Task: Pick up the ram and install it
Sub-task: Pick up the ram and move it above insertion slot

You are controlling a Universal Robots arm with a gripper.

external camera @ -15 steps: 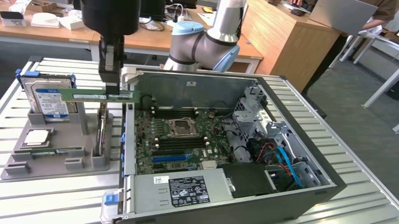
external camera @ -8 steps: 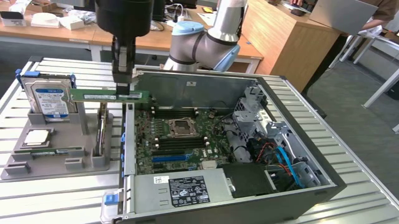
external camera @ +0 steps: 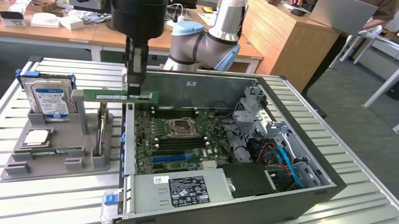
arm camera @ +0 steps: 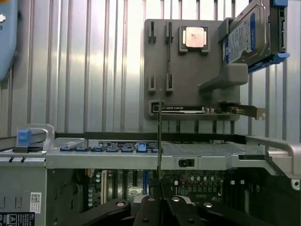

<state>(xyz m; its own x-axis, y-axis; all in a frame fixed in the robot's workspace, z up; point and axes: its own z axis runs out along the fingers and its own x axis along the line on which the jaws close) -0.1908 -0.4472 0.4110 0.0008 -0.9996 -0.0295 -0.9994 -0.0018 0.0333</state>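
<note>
My gripper point(external camera: 134, 89) is shut on the ram point(external camera: 103, 95), a long green stick with dark chips and a white label. It hangs level in the air over the open computer case's point(external camera: 299, 135) wall on the exterior view's left, beside the grey parts tray point(external camera: 56, 163). In the wrist view the ram point(arm camera: 160, 136) shows edge-on as a thin upright line rising from the black fingers point(arm camera: 149, 207). Below and to the exterior view's right lies the motherboard point(external camera: 181, 140) with its dark memory slots point(external camera: 177, 113). A second, similar stick point(external camera: 100, 128) stands on edge in the tray.
The tray also holds a blue-labelled hard drive point(external camera: 50, 98), a square silver processor chip point(external camera: 36, 136) and a flat card point(arm camera: 183, 109). The case contains a power supply point(external camera: 187, 189), a drive cage point(external camera: 255, 112) and cables point(external camera: 283, 158). Everything stands on a slatted metal table point(external camera: 355, 196).
</note>
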